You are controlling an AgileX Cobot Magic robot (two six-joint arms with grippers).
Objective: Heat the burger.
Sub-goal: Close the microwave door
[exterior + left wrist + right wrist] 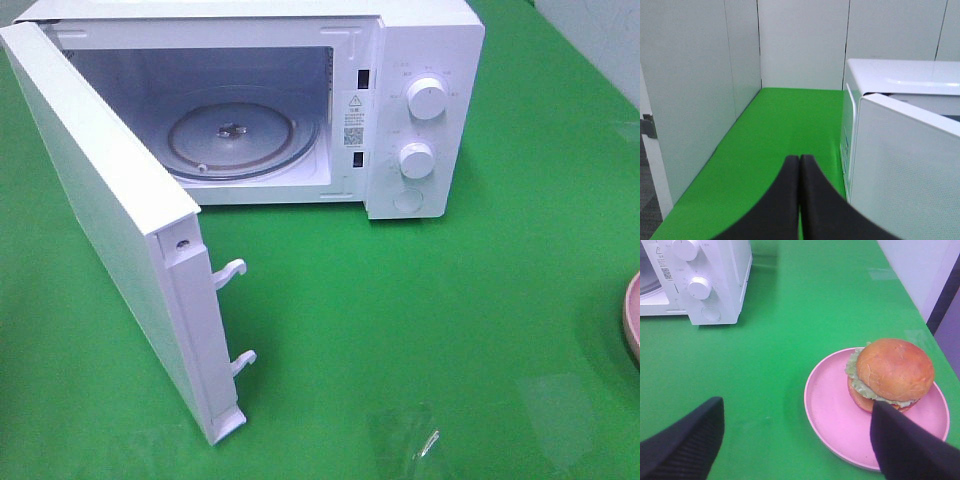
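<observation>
- Microwave [300, 110] door [110, 220] is swung wide open, glass turntable [235, 135] bare. Burger not loaded yet.
- Burger [890, 374] sits on the pink plate [840, 425] near the bench's right edge, well apart from the oven.
- Right gripper [795, 440]: jaws apart, hovering just short of the plate, holding nothing.
- Left gripper [800, 200]: jaws pressed together, empty, parked beside the door's outer face.
- Step in hand, my read: grab the plate rim, not the bun. Keep it level, enter the cavity straight and clear of the door.
- Exterior view only catches a sliver of plate [632, 315] at the right edge; burger and both arms out of shot there.
</observation>
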